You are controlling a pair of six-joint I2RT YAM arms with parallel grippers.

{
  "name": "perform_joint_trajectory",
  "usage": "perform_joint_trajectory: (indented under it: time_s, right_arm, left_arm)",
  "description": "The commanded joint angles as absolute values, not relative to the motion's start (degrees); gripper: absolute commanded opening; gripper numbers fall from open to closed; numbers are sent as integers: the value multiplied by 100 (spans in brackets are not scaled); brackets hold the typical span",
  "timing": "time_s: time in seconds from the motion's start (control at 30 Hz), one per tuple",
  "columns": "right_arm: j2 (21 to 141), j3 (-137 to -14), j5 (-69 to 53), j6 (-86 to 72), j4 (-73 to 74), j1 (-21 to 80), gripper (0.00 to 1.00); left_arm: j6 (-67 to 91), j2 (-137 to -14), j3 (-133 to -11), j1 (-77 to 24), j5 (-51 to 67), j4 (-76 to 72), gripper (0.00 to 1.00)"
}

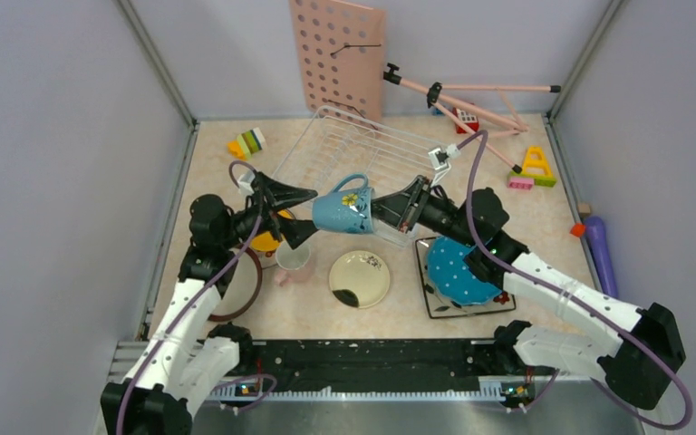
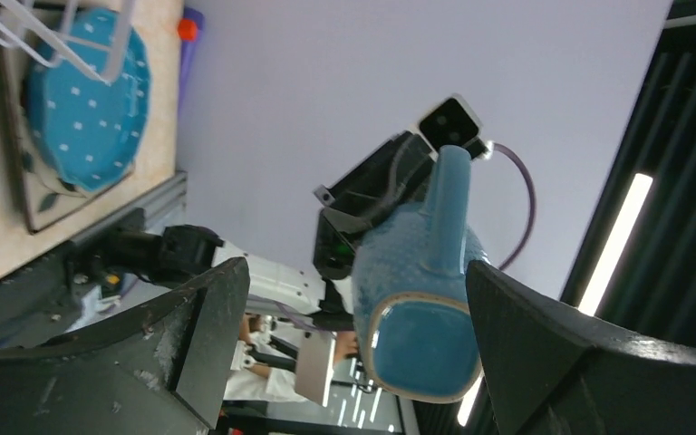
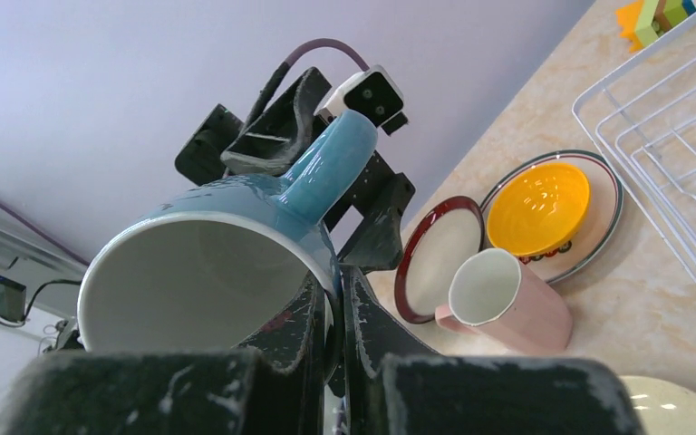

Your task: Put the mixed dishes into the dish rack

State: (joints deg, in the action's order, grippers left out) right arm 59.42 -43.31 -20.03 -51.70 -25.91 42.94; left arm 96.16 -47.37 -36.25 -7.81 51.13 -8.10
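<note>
A blue cup with a yellow flower hangs on its side in the air in front of the white wire dish rack. My right gripper is shut on its rim, one finger inside the cup. My left gripper stands open by the cup's base; the finger on the left of its wrist view is clear of the cup, but I cannot tell if the other one touches it. On the table lie a teal polka-dot plate on a square flowered plate, a cream plate, a pink cup, an orange-yellow bowl and a dark-red-rimmed plate.
A pink pegboard leans on the back wall, with a pink folding stand to its right. Toy blocks sit at the back left and back right. A purple object lies by the right wall.
</note>
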Motion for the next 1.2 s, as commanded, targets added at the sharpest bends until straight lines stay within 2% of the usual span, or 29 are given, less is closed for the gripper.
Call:
perform_joint_trajectory:
  time_s: [0.0, 0.4, 0.63, 0.77, 0.87, 0.9, 0.97, 1.0, 1.03, 1.17]
  right_arm:
    - [5988, -4799, -2018, -5365, -3657, 4254, 0]
    - [6437, -4876, -2151, -5374, -4089, 4254, 0]
    - [6637, -4983, -2083, -5298, -3964, 4254, 0]
    - [6750, -4988, -2131, -5330, -4084, 4254, 0]
    - [6836, -5038, -2184, -5341, -4077, 4251, 0]
    - [6850, -5061, -2203, -5326, -4051, 4249, 2]
    - [6817, -5079, -2191, -5253, -3871, 4202, 39]
    - [6750, -5050, -2121, -5237, -3766, 4156, 56]
    - [6660, -4988, -2009, -5215, -3626, 4097, 66]
    - [6126, -4645, -1563, -5174, -2870, 3679, 81]
  left_arm:
    - [10855, -4702, -3753, -1035, 4840, -1942, 94]
    - [11022, -4684, -3808, -1424, 4592, -2032, 95]
    - [10900, -4727, -3880, -1533, 4744, -1949, 91]
    - [10845, -4779, -3877, -1569, 4782, -1966, 80]
    - [10756, -4823, -3863, -1582, 4762, -1859, 61]
    - [10680, -4825, -3884, -1582, 4736, -1725, 46]
    - [10459, -4821, -3950, -1581, 4687, -1558, 23]
    - [10329, -4837, -4013, -1582, 4652, -1465, 8]
    - [10189, -4857, -4083, -1582, 4594, -1240, 0]
    - [9243, -5028, -4436, -1573, 3988, -226, 0]
